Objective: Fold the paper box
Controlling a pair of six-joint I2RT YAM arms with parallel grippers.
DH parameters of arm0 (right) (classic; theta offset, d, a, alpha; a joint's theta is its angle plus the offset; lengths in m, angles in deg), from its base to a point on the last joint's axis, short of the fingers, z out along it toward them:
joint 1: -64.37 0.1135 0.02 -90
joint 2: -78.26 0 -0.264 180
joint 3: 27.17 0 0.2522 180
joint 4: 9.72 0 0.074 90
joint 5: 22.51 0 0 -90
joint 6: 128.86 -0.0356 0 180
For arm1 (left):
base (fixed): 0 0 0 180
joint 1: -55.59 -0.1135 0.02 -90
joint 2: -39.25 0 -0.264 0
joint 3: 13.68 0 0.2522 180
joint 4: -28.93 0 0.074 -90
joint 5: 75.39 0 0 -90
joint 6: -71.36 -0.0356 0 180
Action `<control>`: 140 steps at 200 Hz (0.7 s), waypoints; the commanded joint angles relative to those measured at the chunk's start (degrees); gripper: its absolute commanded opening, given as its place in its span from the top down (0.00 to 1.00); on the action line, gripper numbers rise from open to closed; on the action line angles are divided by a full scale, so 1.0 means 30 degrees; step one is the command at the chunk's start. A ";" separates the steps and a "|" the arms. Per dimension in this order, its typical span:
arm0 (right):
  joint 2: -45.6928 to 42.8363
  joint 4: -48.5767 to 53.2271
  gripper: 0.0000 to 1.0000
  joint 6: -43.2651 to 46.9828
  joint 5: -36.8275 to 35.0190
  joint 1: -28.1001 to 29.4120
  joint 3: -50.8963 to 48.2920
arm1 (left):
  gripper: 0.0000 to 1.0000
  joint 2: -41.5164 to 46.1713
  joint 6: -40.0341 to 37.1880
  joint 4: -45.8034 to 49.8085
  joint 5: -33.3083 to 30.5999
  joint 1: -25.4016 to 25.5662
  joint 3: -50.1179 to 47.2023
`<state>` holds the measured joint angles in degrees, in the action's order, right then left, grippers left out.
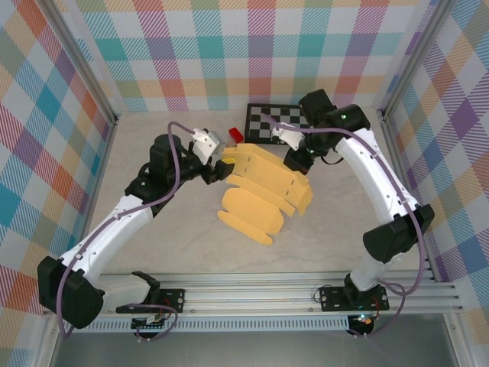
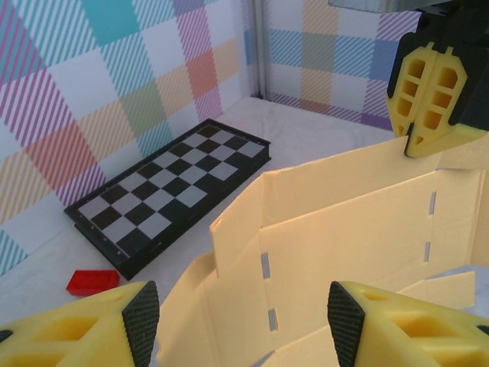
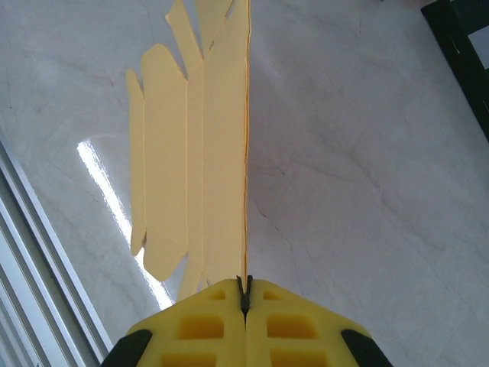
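Observation:
The paper box (image 1: 263,191) is a thin yellow-orange card cut-out lying partly unfolded mid-table, its far panels lifted. My right gripper (image 1: 296,162) is shut on the raised edge of the card; in the right wrist view the closed fingertips (image 3: 244,292) pinch the sheet (image 3: 206,153) edge-on. My left gripper (image 1: 221,170) stands open at the card's left end. In the left wrist view its black pads (image 2: 141,321) sit wide apart with upright slotted panels (image 2: 336,222) beyond them, and the right gripper (image 2: 416,141) holds the top edge.
A black-and-white checkerboard mat (image 1: 279,122) lies at the back, just behind the right wrist. A small red block (image 1: 235,136) sits on the table beside it, near the left gripper. Plaid walls and metal posts enclose the table; a rail (image 1: 260,294) runs along the front.

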<state>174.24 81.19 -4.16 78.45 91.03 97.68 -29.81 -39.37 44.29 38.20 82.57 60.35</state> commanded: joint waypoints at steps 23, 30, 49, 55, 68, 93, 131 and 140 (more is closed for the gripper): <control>-0.1586 -0.1530 1.00 0.0211 0.0632 0.0481 -0.1688 | 0.38 -0.0454 -0.1422 0.0137 0.0558 0.0800 0.0914; -0.1769 -0.1686 1.00 0.0240 0.0567 0.0545 -0.1902 | 0.38 -0.0513 -0.1493 0.0186 0.0573 0.0946 0.0967; -0.2247 -0.2172 1.00 0.0260 0.0477 0.0694 -0.2494 | 0.38 -0.0802 -0.1774 0.0562 0.0573 0.1426 0.1199; -0.2398 -0.2336 1.00 0.0270 0.0477 0.0724 -0.2664 | 0.39 -0.0906 -0.1812 0.0675 0.0547 0.1600 0.1279; -0.2720 -0.2702 1.00 0.0299 0.0448 0.0753 -0.3051 | 0.42 -0.1161 -0.1933 0.0837 0.0453 0.2020 0.1398; -0.3092 -0.3295 1.00 0.0133 0.0117 0.0757 -0.3609 | 0.53 -0.1469 -0.1926 0.0900 -0.0138 0.2780 0.1385; -0.3255 -0.4269 1.00 -0.0851 -0.0966 0.0834 -0.4139 | 0.62 -0.1647 -0.0018 -0.0112 -0.1634 0.3685 0.0914; -0.3355 -0.4667 1.00 -0.1069 -0.1082 0.0893 -0.4393 | 0.62 -0.1786 0.0749 -0.0566 -0.2005 0.3799 0.0709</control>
<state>165.91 71.48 -4.75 76.66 92.99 85.90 -34.48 -42.26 45.72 35.41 92.50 62.88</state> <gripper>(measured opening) 0.048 0.383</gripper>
